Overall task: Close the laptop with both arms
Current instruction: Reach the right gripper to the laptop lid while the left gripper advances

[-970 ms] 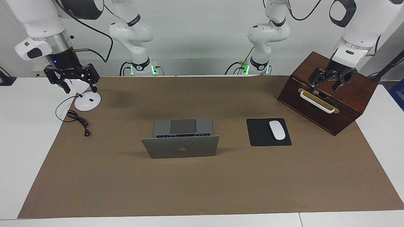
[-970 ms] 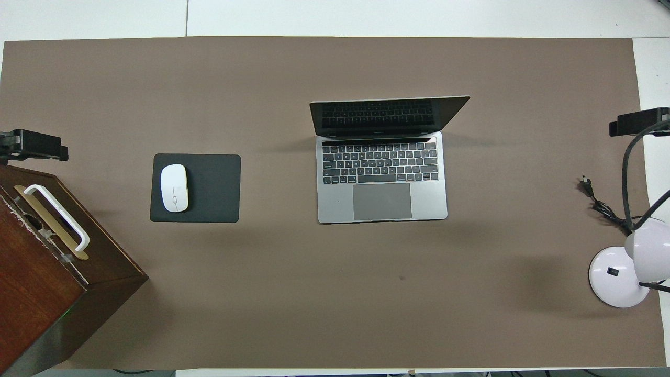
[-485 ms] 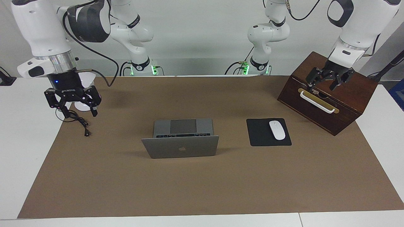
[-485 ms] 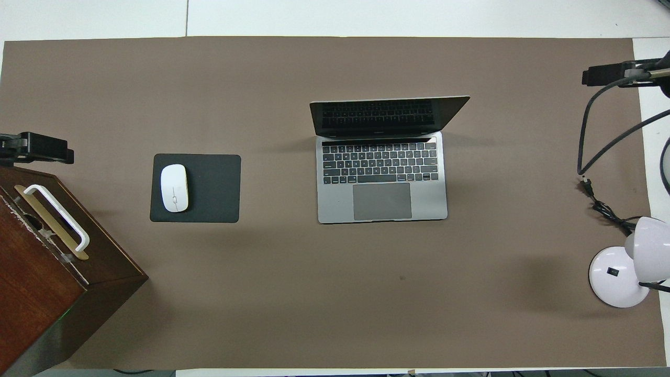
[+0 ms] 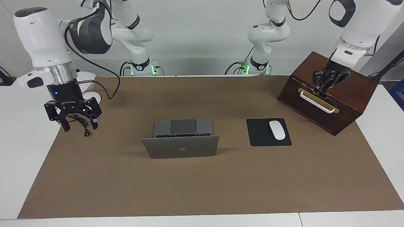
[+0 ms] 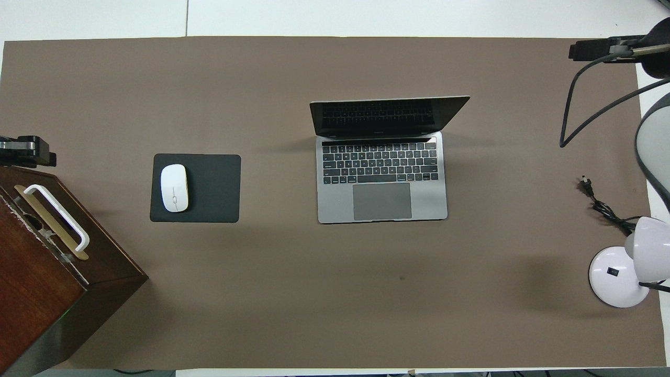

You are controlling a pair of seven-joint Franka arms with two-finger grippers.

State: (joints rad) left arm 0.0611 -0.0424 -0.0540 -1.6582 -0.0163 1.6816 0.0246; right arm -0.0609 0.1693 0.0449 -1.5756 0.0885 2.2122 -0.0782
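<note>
Four items inspected, in order across the facing view.

Item one: my right gripper point(image 5: 80, 127) hangs at the right arm's end of the table, beyond the black cable point(image 5: 86, 132) near the edge of the brown mat point(image 5: 202, 189). Its jaws stand wide apart and hold nothing.

Item two: the laptop point(image 5: 180, 147) sits at the middle of the mat, lid raised, keyboard and trackpad exposed toward me. Neither gripper touches it; both are well apart from it.

Item three: a black mouse pad point(image 5: 262, 138) lies beside the laptop toward the left arm's end, with a white mouse point(image 5: 277, 130) on it.

Item four: my left gripper point(image 5: 319, 91) is at the front of the wooden box point(image 5: 347, 94), just beside its white handle point(image 5: 317, 102). Its fingertips are closing but still apart. They pinch nothing.
</note>
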